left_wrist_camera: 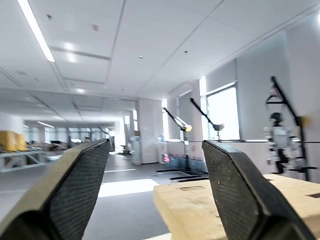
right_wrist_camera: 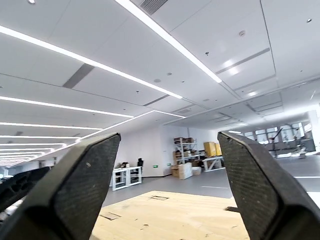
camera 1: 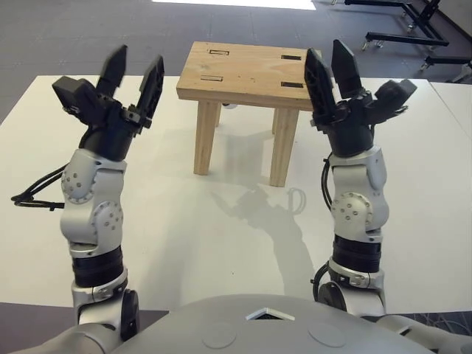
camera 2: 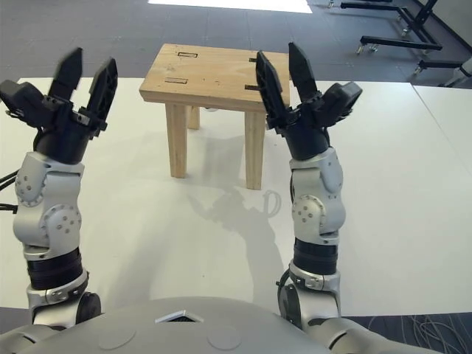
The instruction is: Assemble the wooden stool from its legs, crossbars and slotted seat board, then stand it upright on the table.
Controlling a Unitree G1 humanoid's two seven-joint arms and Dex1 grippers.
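Now | stool (camera 1: 243,70) upright | left end effector (camera 1: 139,55) spread | right end effector (camera 1: 327,49) spread, seemingly off seat edge (camera 1: 243,96)

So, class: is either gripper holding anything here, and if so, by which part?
Nothing is held: left gripper and right gripper are open, flanking the upright stool.

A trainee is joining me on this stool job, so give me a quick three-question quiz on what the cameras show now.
1. True or false: the stool stands upright on the table.
2. The left gripper is: A open; B shut on a leg; C shut on a crossbar.
3. Fill in: the seat board shows ___ slots on top.
Key: 1 true; 2 A; 3 four.
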